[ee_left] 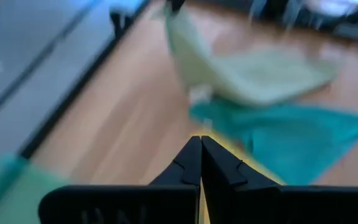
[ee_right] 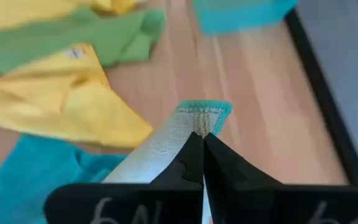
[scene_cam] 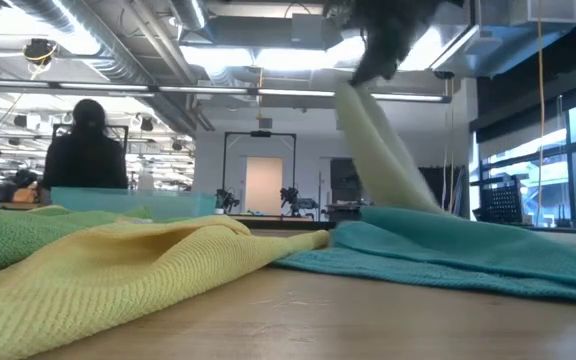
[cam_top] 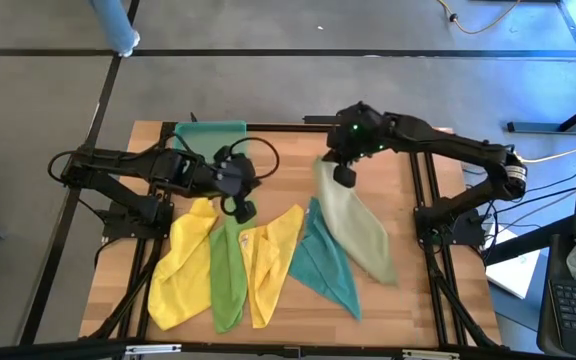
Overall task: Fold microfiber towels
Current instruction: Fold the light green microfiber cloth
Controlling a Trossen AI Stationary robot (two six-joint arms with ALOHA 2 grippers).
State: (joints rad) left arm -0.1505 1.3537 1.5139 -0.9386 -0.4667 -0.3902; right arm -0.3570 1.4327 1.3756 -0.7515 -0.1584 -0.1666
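Several microfiber towels lie crumpled side by side on the wooden table: a yellow one [cam_top: 181, 268], a bright green one [cam_top: 228, 278], a second yellow one [cam_top: 268, 258], a teal one [cam_top: 325, 268] and a pale olive-green one [cam_top: 360, 232]. My right gripper [cam_top: 344, 176] is raised over the table's far middle and is shut on the pale olive towel [ee_right: 160, 146]. My left gripper [cam_top: 240, 208] hovers shut above the far end of the bright green towel, and nothing shows between its fingers [ee_left: 201, 140]. My right gripper pinches a corner of the pale olive towel, at its teal-stitched hem [ee_right: 205, 114], between its two fingers. The fingers slant downward. That corner is lifted, and the cloth slopes down from it [scene_cam: 388, 150]. Its near end [cam_top: 376, 262] lies on the table beside the teal towel.
A translucent teal tray [cam_top: 211, 133] stands at the table's far edge, behind my left arm. Bare wood shows at the far middle [cam_top: 288, 170] and along the near edge. A person [scene_cam: 84, 145] sits in the room beyond the table.
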